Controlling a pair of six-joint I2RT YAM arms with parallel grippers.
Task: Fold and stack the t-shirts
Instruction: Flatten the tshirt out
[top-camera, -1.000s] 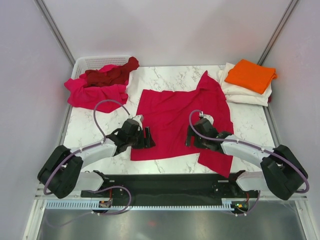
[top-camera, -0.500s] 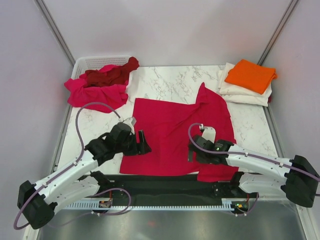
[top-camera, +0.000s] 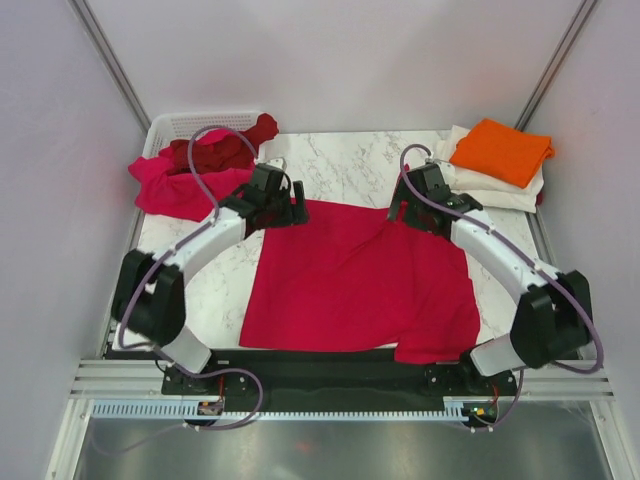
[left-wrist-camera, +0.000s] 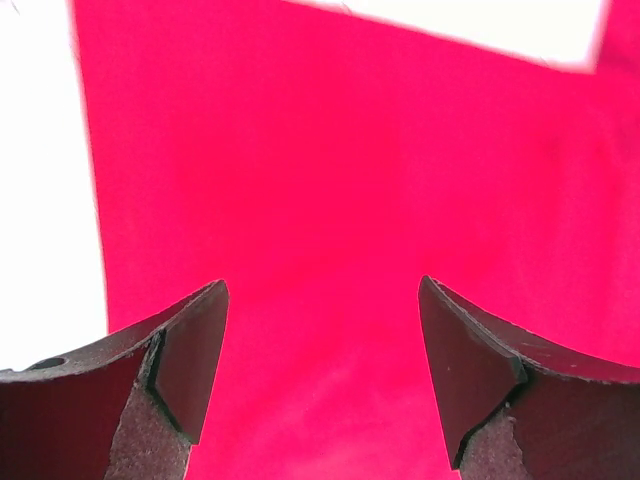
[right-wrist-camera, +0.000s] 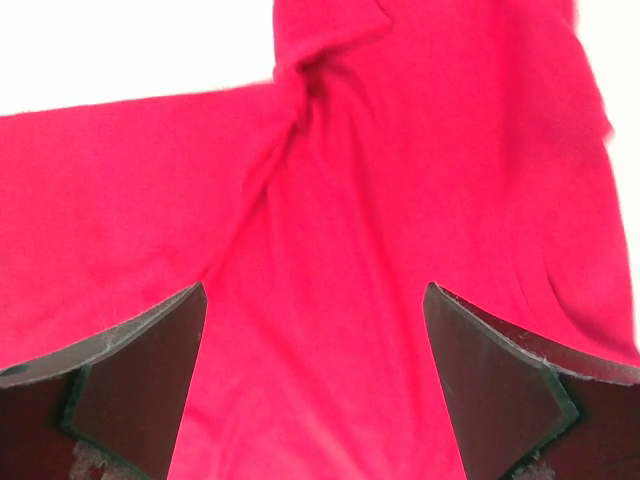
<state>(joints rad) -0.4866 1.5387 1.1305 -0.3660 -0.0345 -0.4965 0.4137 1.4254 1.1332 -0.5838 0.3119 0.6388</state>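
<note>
A crimson red t-shirt (top-camera: 360, 285) lies spread mostly flat on the marble table, with a sleeve bunched at its far right corner. My left gripper (top-camera: 291, 209) is open over the shirt's far left corner. My right gripper (top-camera: 405, 213) is open over the far right, by the bunched sleeve. In the left wrist view the gripper (left-wrist-camera: 320, 300) is open with the red cloth (left-wrist-camera: 350, 170) below the open fingers. In the right wrist view the gripper (right-wrist-camera: 315, 300) is open above wrinkled red cloth (right-wrist-camera: 400, 200). Neither holds anything.
A folded orange shirt (top-camera: 501, 150) lies on folded cream-white shirts (top-camera: 490, 187) at the back right. A magenta-pink shirt (top-camera: 170, 187) and a dark maroon shirt (top-camera: 215, 152) are heaped over a white basket (top-camera: 190, 124) at the back left. Side walls stand close.
The red shirt has slid towards the near edge and lies flatter. Both arms have swung from its near edge out to its far edge.
</note>
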